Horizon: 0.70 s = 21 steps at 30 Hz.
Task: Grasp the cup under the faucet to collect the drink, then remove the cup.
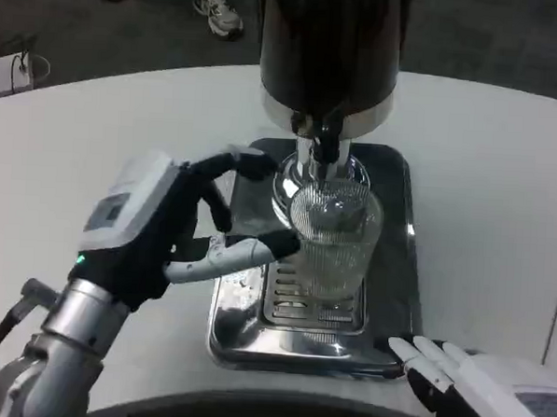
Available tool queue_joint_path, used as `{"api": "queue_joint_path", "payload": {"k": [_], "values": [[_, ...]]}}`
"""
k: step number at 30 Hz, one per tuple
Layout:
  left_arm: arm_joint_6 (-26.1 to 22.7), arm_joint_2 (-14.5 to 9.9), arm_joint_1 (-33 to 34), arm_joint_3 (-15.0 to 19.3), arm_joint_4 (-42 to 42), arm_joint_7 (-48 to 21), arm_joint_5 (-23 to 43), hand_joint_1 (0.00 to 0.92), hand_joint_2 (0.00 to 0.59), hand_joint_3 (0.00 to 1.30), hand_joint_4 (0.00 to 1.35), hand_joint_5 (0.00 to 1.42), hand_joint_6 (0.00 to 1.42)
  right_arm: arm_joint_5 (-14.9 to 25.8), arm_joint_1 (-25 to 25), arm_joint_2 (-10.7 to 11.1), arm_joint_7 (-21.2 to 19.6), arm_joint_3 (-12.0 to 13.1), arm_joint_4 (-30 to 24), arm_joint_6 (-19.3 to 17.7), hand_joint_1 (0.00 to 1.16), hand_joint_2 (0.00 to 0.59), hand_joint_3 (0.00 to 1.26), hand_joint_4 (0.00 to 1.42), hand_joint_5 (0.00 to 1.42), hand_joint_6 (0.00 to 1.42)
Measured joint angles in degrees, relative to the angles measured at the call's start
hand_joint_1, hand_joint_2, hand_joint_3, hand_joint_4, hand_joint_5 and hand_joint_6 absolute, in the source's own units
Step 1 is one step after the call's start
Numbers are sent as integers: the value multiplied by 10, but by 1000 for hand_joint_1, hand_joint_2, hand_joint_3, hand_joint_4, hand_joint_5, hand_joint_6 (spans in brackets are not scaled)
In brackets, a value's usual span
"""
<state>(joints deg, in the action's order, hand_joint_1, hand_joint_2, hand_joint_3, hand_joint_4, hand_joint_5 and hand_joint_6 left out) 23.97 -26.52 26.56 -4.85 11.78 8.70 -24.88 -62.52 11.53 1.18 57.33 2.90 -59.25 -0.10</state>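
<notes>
A clear ribbed cup (335,241) stands on the grate of the steel drip tray (392,270), right under the black faucet (325,136) of the dark drink dispenser (329,48). My left hand (156,225) is just left of the cup with its fingers partly closed. One finger reaches toward the dispenser's base behind the cup, and a lower fingertip (278,245) is above the cup's left side. The hand does not wrap the cup. My right hand (480,383) is held above the table by the tray's front right corner, fingers straight and holding nothing.
The round white table (504,192) ends at the far side, where a person's shoes (219,14) stand on the dark floor. A white box with cables (10,71) sits at the far left edge.
</notes>
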Motion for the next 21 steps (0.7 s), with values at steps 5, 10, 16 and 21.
{"api": "queue_joint_path", "payload": {"k": [5, 10, 16, 21], "values": [[5, 9, -46, 53, -95, -15, 79, 97, 50, 511, 534, 755, 1042, -3, 0, -4, 0, 3, 0, 0, 539, 468, 53, 0, 0, 0], [-8, 23, -40, 72, -169, -74, 177, 33, 50, 422, 428, 508, 624, -11, 0, -8, 0, -2, 0, -1, 539, 468, 53, 0, 0, 0], [-65, 31, -3, 72, -203, -141, 242, 13, 52, 315, 294, 365, 463, -14, 1, -12, 0, -13, 0, -3, 539, 468, 53, 0, 0, 0], [-108, 44, 27, 63, -202, -189, 269, 0, 51, 258, 227, 310, 404, -19, 0, -14, 0, -15, 0, -6, 539, 468, 53, 0, 0, 0]]}}
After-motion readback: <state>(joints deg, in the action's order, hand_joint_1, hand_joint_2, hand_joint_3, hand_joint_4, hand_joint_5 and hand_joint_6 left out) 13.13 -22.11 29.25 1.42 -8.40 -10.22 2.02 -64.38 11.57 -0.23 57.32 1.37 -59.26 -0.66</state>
